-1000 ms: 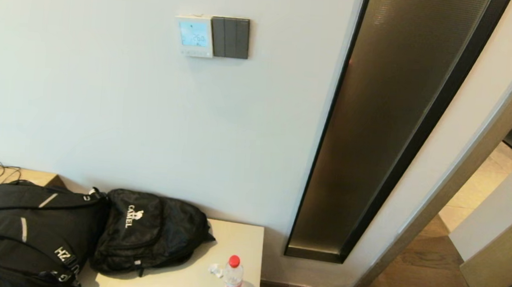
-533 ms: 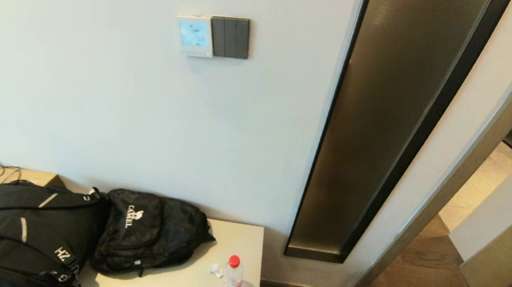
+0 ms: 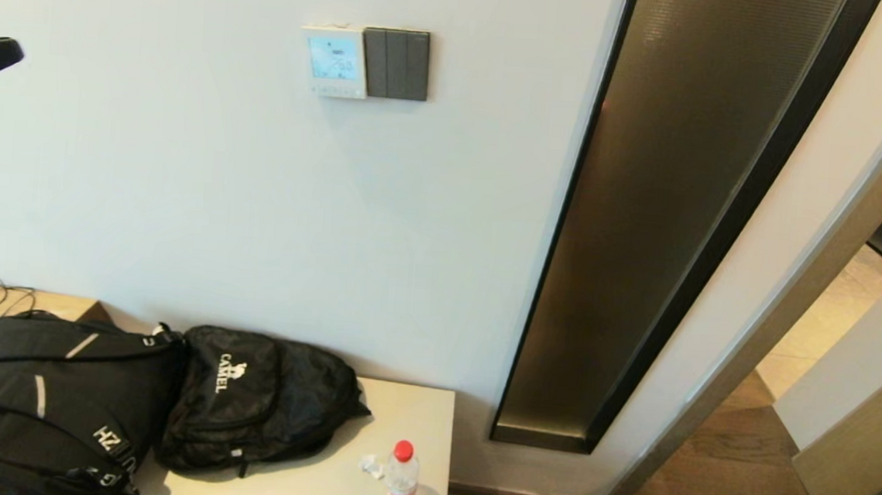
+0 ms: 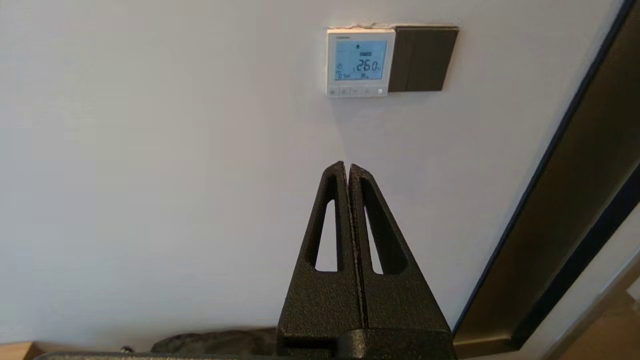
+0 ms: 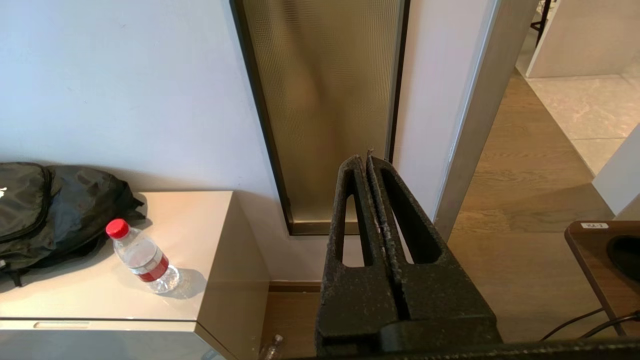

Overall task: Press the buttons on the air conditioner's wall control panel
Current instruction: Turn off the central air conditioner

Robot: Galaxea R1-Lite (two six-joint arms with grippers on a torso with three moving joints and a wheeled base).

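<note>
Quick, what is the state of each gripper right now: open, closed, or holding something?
Left gripper: closed, holding nothing, raised toward the wall, short of the control panel.
Right gripper: closed, holding nothing, parked low.

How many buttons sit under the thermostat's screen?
5, though they are tiny: the buttons run in one row along the lower edge of the air conditioner's wall control panel, from its far corner to the one beside the dark switch plate.
</note>
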